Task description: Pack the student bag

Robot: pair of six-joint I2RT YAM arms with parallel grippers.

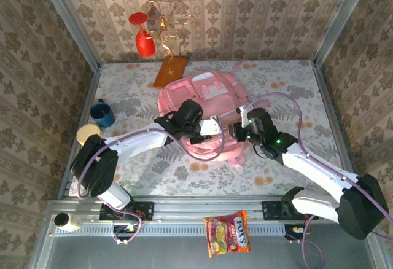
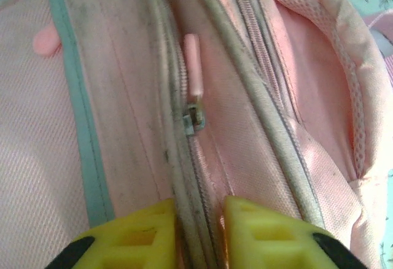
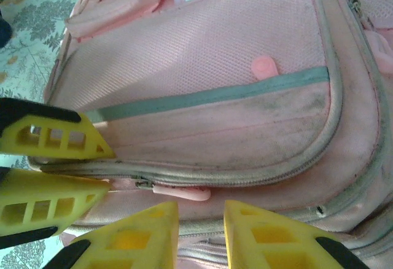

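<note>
The student bag [image 1: 202, 100] is a large pink backpack lying flat in the middle of the table. My left gripper [image 1: 212, 129] is down on its near part. In the left wrist view, the gripper [image 2: 199, 235] has its yellow fingers [image 2: 132, 238] pinched on the grey piped zip seam [image 2: 184, 183], just below the slider and pink pull [image 2: 194, 66]. My right gripper [image 1: 236, 128] meets it from the right. In its own view, the right gripper [image 3: 201, 235] stands slightly open over the bag, with a pink zip pull [image 3: 181, 192] just past its tips and untouched. The left fingers [image 3: 55, 137] show at that view's left edge.
A red wine glass [image 1: 145, 43] and a wire stand on a wooden base [image 1: 170, 72] stand at the back. A blue cup [image 1: 103, 114] and a yellow object [image 1: 89, 134] sit at the left edge. A snack packet [image 1: 227, 234] lies on the near rail.
</note>
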